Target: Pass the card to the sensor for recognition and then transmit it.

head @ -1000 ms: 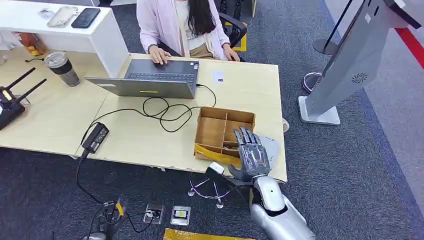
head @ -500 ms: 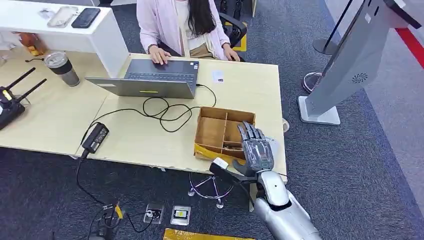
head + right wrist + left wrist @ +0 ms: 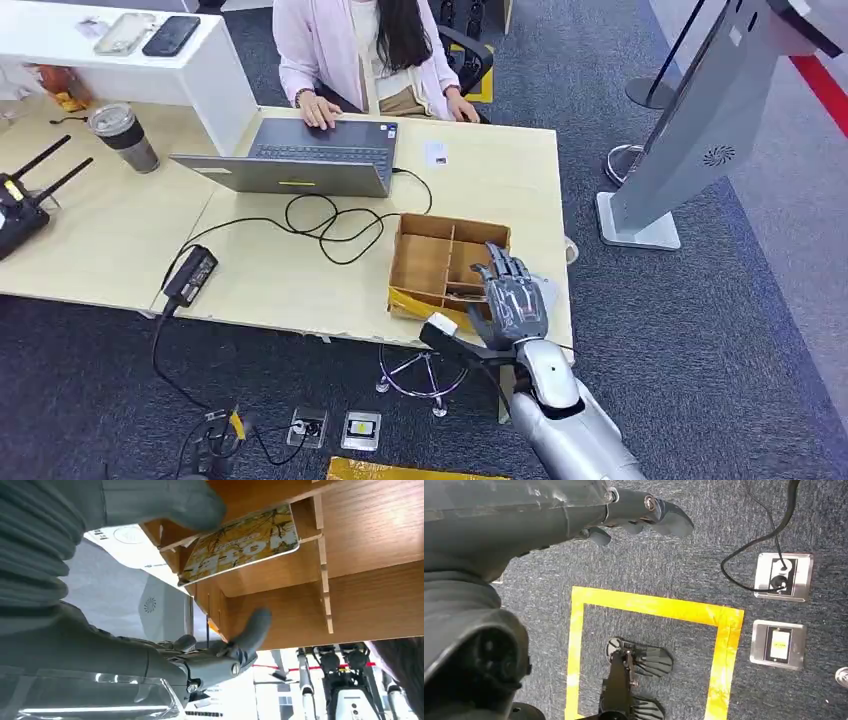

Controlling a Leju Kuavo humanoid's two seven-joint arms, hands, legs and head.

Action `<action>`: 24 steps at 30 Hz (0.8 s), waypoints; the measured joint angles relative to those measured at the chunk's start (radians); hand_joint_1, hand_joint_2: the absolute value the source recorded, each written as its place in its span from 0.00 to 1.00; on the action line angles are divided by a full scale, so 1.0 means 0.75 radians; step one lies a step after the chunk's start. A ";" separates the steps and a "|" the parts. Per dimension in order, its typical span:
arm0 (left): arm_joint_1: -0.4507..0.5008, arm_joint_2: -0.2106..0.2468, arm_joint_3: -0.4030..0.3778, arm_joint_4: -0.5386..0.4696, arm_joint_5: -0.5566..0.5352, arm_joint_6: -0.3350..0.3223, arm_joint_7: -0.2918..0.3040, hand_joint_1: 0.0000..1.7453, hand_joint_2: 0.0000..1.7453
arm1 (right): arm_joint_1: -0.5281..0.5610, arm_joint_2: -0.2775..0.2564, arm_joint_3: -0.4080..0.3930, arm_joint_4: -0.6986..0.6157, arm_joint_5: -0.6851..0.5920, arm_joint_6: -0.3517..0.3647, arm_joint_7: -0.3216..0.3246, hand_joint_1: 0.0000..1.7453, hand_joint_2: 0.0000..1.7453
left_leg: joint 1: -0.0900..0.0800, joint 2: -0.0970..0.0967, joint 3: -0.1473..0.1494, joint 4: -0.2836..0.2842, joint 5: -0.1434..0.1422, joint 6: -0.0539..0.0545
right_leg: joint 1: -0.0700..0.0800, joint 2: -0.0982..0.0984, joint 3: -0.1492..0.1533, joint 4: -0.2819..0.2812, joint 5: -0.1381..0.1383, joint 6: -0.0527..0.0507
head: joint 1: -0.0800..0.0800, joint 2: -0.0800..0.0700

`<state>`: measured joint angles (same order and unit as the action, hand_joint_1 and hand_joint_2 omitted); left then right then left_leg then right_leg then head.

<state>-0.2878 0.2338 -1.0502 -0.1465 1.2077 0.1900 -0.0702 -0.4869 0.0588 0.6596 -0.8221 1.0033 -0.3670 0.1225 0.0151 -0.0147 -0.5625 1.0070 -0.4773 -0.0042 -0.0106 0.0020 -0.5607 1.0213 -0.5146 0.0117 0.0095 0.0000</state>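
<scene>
A yellow printed card [image 3: 240, 542] leans inside a compartment of the wooden divided box [image 3: 432, 262] at the table's near right corner. My right hand [image 3: 513, 300] hovers over the box's near right compartment with its fingers spread. In the right wrist view the thick thumb [image 3: 192, 502] lies against the card's edge, while the darker fingers [image 3: 250, 630] stay apart from it. My left hand [image 3: 644, 510] hangs over the carpet floor and holds nothing. A grey slanted kiosk [image 3: 700, 130] stands on the floor to the right of the table.
A person sits at the far side typing on a laptop [image 3: 300, 160]. A black cable [image 3: 320, 225] and power brick [image 3: 190, 275] lie left of the box. A small white card [image 3: 436, 153] lies near the laptop. A tumbler [image 3: 125, 135] stands far left.
My right hand has moved slightly forward and to the right over the box. Nothing else has moved.
</scene>
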 joint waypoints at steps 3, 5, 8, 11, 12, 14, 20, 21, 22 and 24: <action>0.003 0.000 0.000 0.000 0.000 -0.001 0.000 0.00 0.00 | 0.002 0.000 -0.007 -0.013 -0.007 0.009 0.001 0.00 1.00 | 0.000 0.000 0.000 0.000 0.000 0.000 | 0.000 0.000 0.000 0.000 0.000 0.000 | 0.000 0.000; 0.004 0.000 0.000 0.000 -0.001 -0.001 0.000 0.00 0.00 | 0.002 0.000 -0.007 -0.019 -0.007 0.010 0.002 0.00 1.00 | 0.000 0.000 0.000 0.000 0.000 0.000 | 0.000 0.000 0.000 0.000 0.000 0.000 | 0.000 0.000; 0.004 0.000 0.000 0.000 -0.001 0.000 0.000 0.00 0.00 | 0.004 0.000 -0.011 -0.021 -0.007 0.013 0.007 0.00 1.00 | 0.000 0.000 0.000 0.000 0.000 0.000 | 0.000 0.000 0.000 0.000 0.000 0.000 | 0.000 0.000; 0.008 0.000 0.000 0.000 -0.001 0.000 0.000 0.00 0.00 | 0.007 0.000 -0.014 -0.033 -0.006 0.019 0.011 0.00 1.00 | 0.000 0.000 0.000 0.000 0.000 0.000 | 0.000 0.000 0.000 0.000 0.000 0.000 | 0.000 0.000; 0.008 0.000 0.000 0.000 -0.001 0.000 0.000 0.00 0.00 | 0.008 0.000 -0.014 -0.033 -0.006 0.022 0.011 0.09 1.00 | 0.000 0.000 0.000 0.000 0.000 0.000 | 0.000 0.000 0.000 0.000 0.000 0.000 | -0.001 0.000; 0.009 0.000 0.000 0.000 -0.001 0.000 0.000 0.00 0.00 | 0.010 -0.001 -0.014 -0.033 -0.007 0.027 0.014 1.00 1.00 | 0.000 0.000 0.000 0.000 0.000 0.000 | 0.000 0.000 0.000 0.000 0.000 0.000 | 0.000 0.000; 0.012 0.000 0.000 0.000 -0.001 0.000 0.000 0.00 0.00 | 0.020 -0.001 -0.014 -0.051 -0.024 0.052 0.009 1.00 1.00 | 0.000 0.000 0.000 0.000 0.000 0.000 | 0.000 0.000 0.000 0.000 0.000 0.000 | 0.000 0.000; 0.013 0.000 0.000 0.000 -0.001 0.001 0.000 0.00 0.00 | 0.021 -0.001 -0.014 -0.053 -0.030 0.058 0.003 1.00 1.00 | 0.000 0.000 0.000 0.000 0.000 0.000 | 0.000 0.000 0.000 0.000 0.000 0.000 | -0.001 0.000; 0.013 0.000 0.000 0.000 -0.001 0.001 0.000 0.00 0.00 | 0.022 -0.001 -0.014 -0.055 -0.036 0.064 0.000 1.00 1.00 | 0.000 0.000 0.000 0.000 0.000 0.000 | 0.000 0.000 0.000 0.000 0.000 0.000 | 0.000 0.000; 0.013 0.000 0.000 0.000 -0.002 0.000 0.000 0.00 0.00 | 0.025 -0.001 -0.014 -0.058 -0.046 0.070 -0.003 1.00 1.00 | 0.000 0.000 0.000 0.000 0.000 0.000 | 0.000 0.000 0.000 0.000 0.000 0.000 | 0.000 0.000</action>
<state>-0.2778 0.2338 -1.0502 -0.1465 1.2066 0.1900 -0.0702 -0.4683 0.0584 0.6489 -0.8656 0.9690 -0.3143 0.1205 0.0151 -0.0146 -0.5624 1.0070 -0.4773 -0.0042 -0.0106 0.0020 -0.5607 1.0213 -0.5145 0.0117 0.0095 0.0000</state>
